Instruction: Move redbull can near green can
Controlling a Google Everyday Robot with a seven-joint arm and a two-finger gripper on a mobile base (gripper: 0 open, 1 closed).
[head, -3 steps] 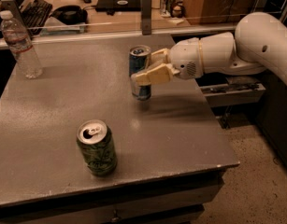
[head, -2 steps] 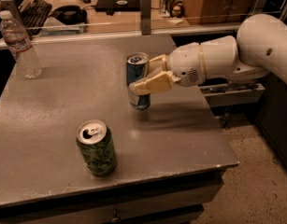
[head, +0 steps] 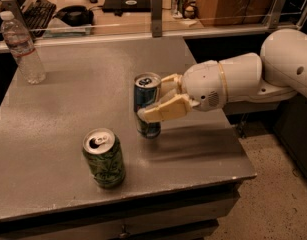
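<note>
The redbull can (head: 146, 97), slim, blue and silver with a silver top, is held upright over the middle of the grey table (head: 68, 109). My gripper (head: 155, 100) reaches in from the right and is shut on the redbull can, one cream finger (head: 163, 111) across its front. The can's base is clear of the tabletop. The green can (head: 104, 158), wider, with a mottled green pattern and an opened silver top, stands upright near the table's front edge, a short way to the front left of the redbull can.
A clear plastic water bottle (head: 24, 48) stands at the table's back left. A glass-railed ledge (head: 153, 29) runs behind the table, with a desk holding a keyboard and cans beyond. The table's right edge drops to speckled floor (head: 273, 194).
My gripper has carried the redbull can forward and to the left, from the table's back middle toward the green can. The green can and the bottle have not moved.
</note>
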